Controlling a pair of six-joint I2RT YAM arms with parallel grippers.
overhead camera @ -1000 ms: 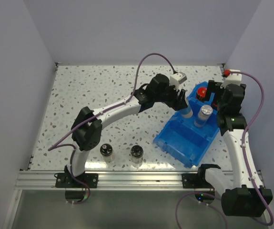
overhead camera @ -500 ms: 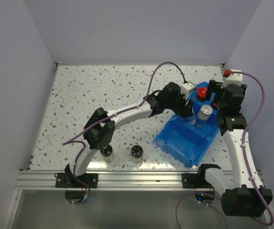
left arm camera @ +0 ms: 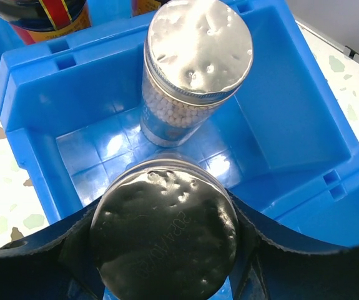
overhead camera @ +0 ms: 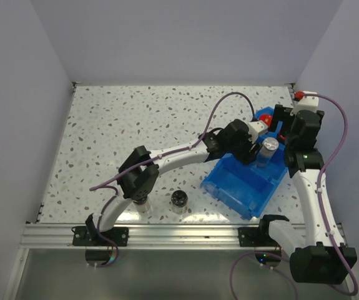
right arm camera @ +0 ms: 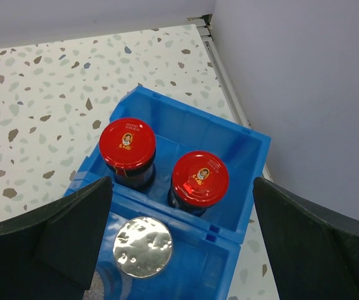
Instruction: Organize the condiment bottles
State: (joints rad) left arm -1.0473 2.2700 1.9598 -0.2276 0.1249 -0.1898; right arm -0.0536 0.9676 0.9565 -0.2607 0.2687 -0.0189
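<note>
bin (overhead camera: 232,195): blue plastic, divided, angled on the desk's right side
desk (overhead camera: 135,119): white, speckled
rail (overhead camera: 167,234): aluminium, along desk's near edge

the left gripper (overhead camera: 253,149) has swung further right, bringing the held silver-capped jar (left arm camera: 163,237) into the blue bin (overhead camera: 238,187) just beside the standing silver-capped jar (overhead camera: 267,150).

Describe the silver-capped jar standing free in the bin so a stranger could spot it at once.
Start at the blue divided bin on the right side of the table, whose far compartment holds two red-capped jars. In the next compartment stands a clear silver-capped jar full of small white beads. Its twin beside it is clamped in the left gripper; this one stands free.
</note>
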